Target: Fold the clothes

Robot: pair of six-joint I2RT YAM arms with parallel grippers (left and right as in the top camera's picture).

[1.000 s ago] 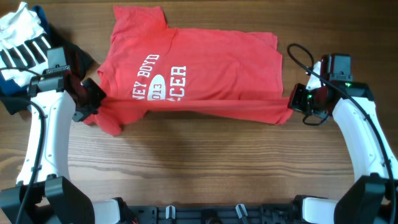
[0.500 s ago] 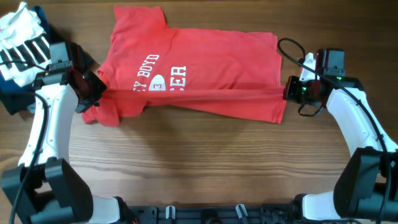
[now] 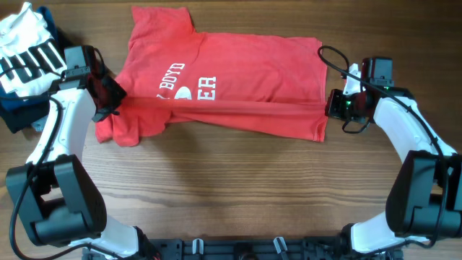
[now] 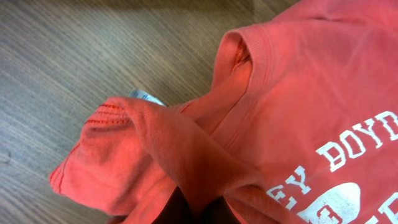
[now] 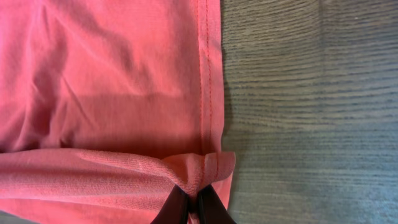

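The clothes, a red T-shirt [image 3: 238,72] with white lettering, lie spread across the wooden table, collar end to the left. The near long edge is lifted and stretched over the shirt as a fold line between both arms. My left gripper [image 3: 115,101] is shut on the cloth near the collar and sleeve [image 4: 205,199]; a bunched sleeve [image 3: 119,130] hangs below it. My right gripper [image 3: 330,107] is shut on the hem corner [image 5: 194,186], its dark fingers pinching a small pleat of red fabric.
A white garment with black stripes [image 3: 25,54] lies over navy clothes [image 3: 14,108] at the far left corner. Bare wooden tabletop [image 3: 238,188] runs along the front. A black cable [image 3: 336,61] loops by the right wrist.
Both grippers have carried the shirt's near edge farther away from the front, over the shirt body. More of the lettering is now covered and the fold line sits higher.
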